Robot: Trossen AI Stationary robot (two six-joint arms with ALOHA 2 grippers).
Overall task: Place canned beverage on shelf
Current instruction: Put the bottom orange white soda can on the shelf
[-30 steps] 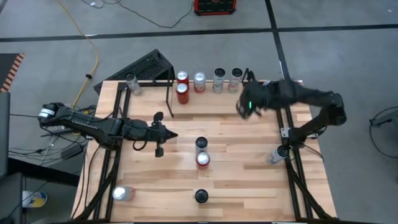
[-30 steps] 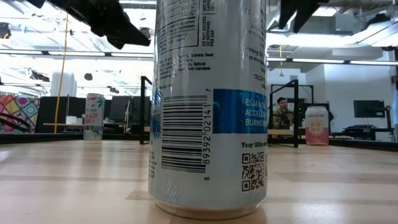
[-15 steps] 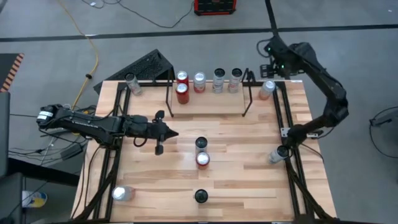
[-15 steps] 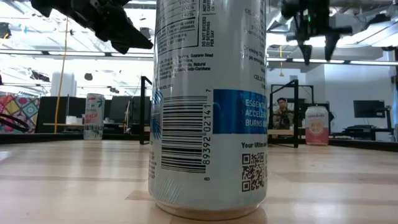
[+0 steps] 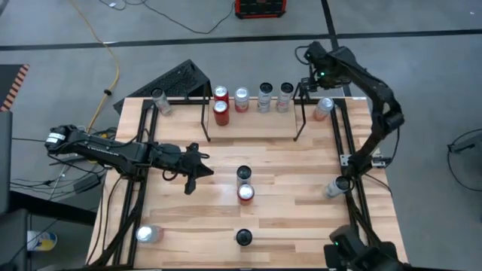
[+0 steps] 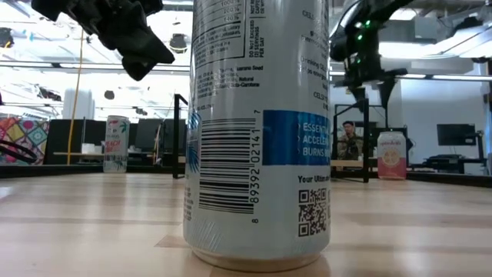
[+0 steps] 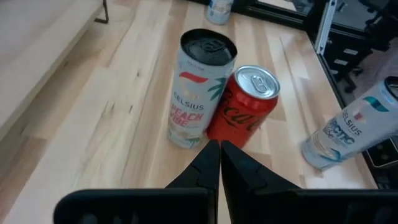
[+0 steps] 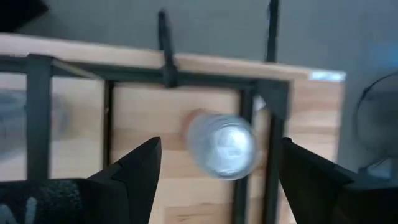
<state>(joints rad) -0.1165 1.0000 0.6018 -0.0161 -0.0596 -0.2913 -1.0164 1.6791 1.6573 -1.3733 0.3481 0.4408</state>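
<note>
The shelf [image 5: 252, 120], a low black rod rack at the table's far edge, holds several upright cans [image 5: 241, 98]. A peach Celsius can [image 7: 199, 93] and a red Coke can [image 7: 249, 109] stand touching at mid table [image 5: 245, 184]. My left gripper [image 5: 197, 172] is shut and empty, left of these two cans; in the left wrist view its tips [image 7: 219, 152] point at them. My right gripper [image 5: 316, 79] is open and empty at the far right corner, above a pink-and-white can [image 8: 221, 143] [image 5: 324, 108] that stands right of the shelf.
A tall can [image 5: 242, 237] stands near the front edge, filling the low view [image 6: 257, 131]. One can stands at the near left [image 5: 148, 234], another against the right rail [image 5: 335, 187]. A can stands at the far left [image 5: 158, 102]. Black arm rails run along both sides.
My right gripper has swung from over the shelf's right end toward the table's far edge, out to the far right corner, then a little to the left, staying open. My left gripper has turned slightly toward the near edge. No can has moved.
</note>
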